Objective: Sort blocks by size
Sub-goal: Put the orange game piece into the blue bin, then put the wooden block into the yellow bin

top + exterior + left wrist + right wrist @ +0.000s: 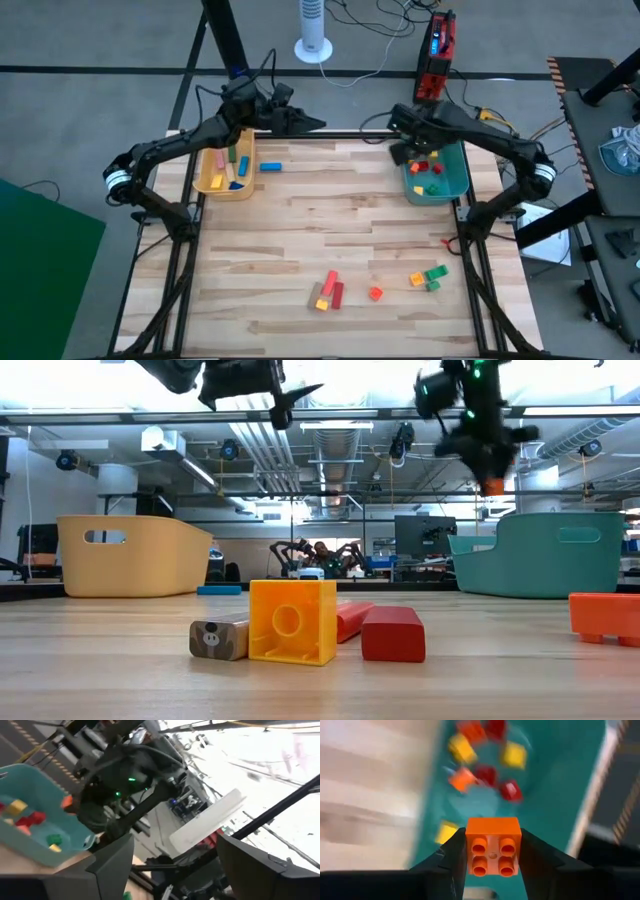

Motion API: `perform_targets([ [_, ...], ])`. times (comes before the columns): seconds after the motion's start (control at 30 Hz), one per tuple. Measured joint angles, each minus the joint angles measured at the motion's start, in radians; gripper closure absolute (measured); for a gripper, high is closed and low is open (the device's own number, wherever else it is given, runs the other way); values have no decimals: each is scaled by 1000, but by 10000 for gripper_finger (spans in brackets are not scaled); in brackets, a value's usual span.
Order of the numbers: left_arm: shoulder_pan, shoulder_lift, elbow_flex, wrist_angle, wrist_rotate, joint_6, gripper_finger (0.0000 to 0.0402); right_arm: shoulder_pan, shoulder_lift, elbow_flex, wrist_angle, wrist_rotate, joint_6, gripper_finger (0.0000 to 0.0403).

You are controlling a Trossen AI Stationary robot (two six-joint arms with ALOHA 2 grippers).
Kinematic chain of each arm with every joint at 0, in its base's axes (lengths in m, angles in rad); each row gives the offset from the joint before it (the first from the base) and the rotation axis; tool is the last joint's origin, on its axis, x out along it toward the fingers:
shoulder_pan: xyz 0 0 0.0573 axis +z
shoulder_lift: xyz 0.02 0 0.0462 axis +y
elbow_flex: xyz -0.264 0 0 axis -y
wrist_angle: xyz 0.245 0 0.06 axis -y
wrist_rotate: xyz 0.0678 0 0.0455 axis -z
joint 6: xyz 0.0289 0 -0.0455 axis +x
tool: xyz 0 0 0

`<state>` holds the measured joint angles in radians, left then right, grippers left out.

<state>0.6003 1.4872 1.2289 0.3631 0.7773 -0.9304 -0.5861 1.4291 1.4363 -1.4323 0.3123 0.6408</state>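
On the wooden bench (300, 220), the teal bin (455, 185) lies directly beneath the right hand (492, 865). That hand is clamped on an orange cube (493, 846); the drop is straight down

Even overhead light; both wrist views blurred, left overexposed.

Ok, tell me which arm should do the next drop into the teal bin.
Right. The right gripper already holds an orange cube directly over the teal bin. The left gripper is open, empty, up by the yellow bin.
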Motion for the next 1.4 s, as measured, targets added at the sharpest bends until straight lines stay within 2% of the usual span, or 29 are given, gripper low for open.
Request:
perform_targets([
  [0.1, -2, 0, 0, -46, 0, 23, 132, -66, 22, -59, -59, -23, 19, 266],
  [0.27, -8, 0, 0, -125, 2, 66, 132, -129, 82, -149, 84, -20, -35, 233],
  [0.5, -14, 0, 0, -129, 55, 85, 132, -126, 144, -151, 110, -30, -28, 191],
  [0.67, -20, 0, 0, -163, 82, 84, 132, -52, 79, -143, 133, -97, 36, 184],
  [0.9, -74, -7, 0, -317, 77, 110, 132, 176, -96, -141, 293, -103, 60, 198],
  [1.07, -162, -38, -1, -409, -8, 100, 132, 287, -173, -141, 333, -108, 117, 212],
  [1.27, -315, -82, 1, -639, -261, 95, 132, 354, -199, -141, 314, -135, 63, 224],
  [1.4, -447, -81, 13, -858, -423, -10, 132, 373, -200, -141, 311, -169, 6, 230],
])
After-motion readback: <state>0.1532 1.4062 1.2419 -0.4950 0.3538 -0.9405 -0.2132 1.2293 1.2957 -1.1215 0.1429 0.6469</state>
